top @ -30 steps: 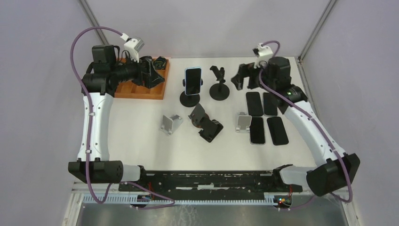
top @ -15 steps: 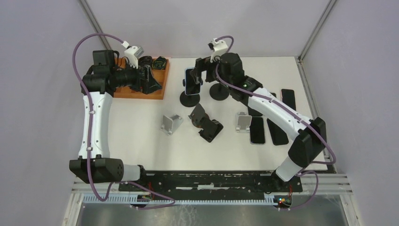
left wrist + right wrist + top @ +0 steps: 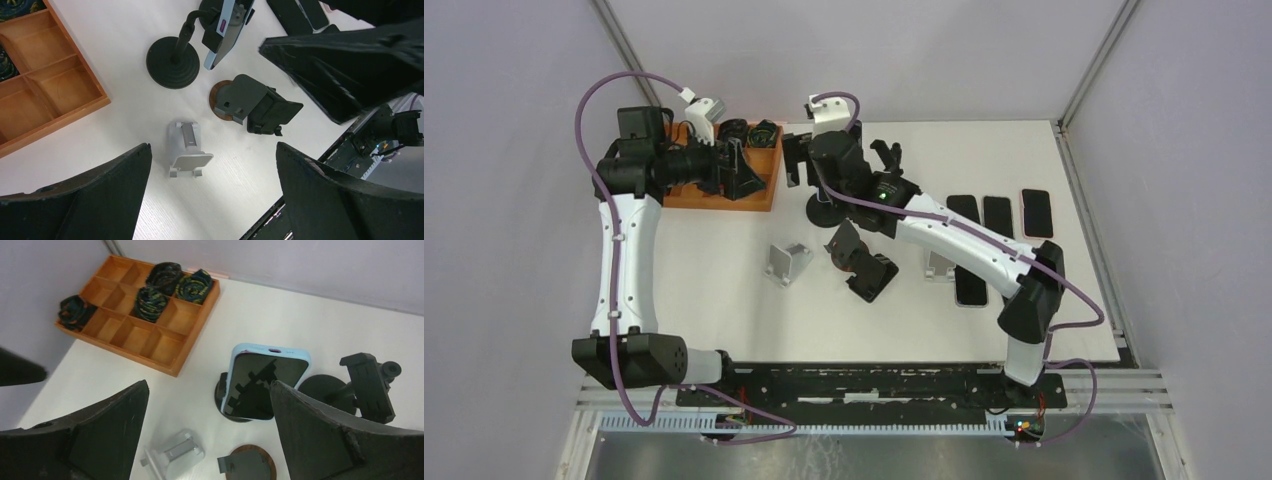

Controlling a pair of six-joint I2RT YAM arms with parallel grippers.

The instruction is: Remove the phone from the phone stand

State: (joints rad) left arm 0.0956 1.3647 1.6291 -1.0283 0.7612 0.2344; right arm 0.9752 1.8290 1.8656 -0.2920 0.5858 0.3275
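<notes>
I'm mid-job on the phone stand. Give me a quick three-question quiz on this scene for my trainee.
1. Which arm's gripper is nearer the phone on its stand?
2. True or false: the right gripper is shut on the phone.
3. The wooden tray holds: A) phones B) dark rolled bundles C) nothing.
Key: 1 right; 2 false, its jaws stand open, clear of the phone; 3 B.
</notes>
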